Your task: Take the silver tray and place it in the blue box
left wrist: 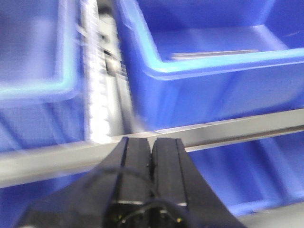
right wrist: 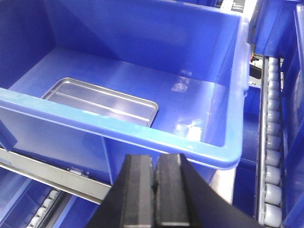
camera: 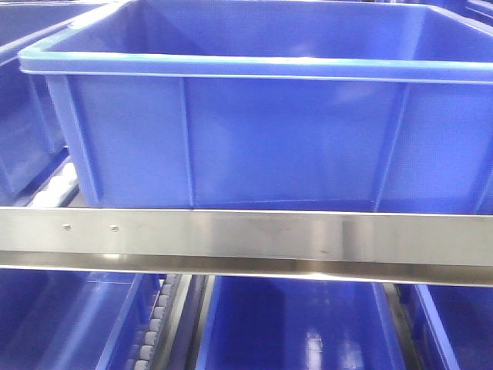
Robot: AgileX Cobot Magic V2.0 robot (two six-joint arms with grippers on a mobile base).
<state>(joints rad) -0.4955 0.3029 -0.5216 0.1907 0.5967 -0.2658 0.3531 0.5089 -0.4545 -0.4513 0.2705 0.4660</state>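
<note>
Silver tray (right wrist: 102, 101) seen lying flat on floor of blue box (right wrist: 142, 135), base down-facing, long axis running from left-near toward right-far in right wrist view; set in left part of box floor, near front wall. Box carried on shelf behind steel rail (camera: 246, 235); roller track (right wrist: 271, 142) seen at right, further blue crates (camera: 293, 324) below. Right hand (right wrist: 155, 190) held outside front rim, closed, nothing gripped. Left hand (left wrist: 152, 161) closed likewise, above rail; view blurred.
</note>
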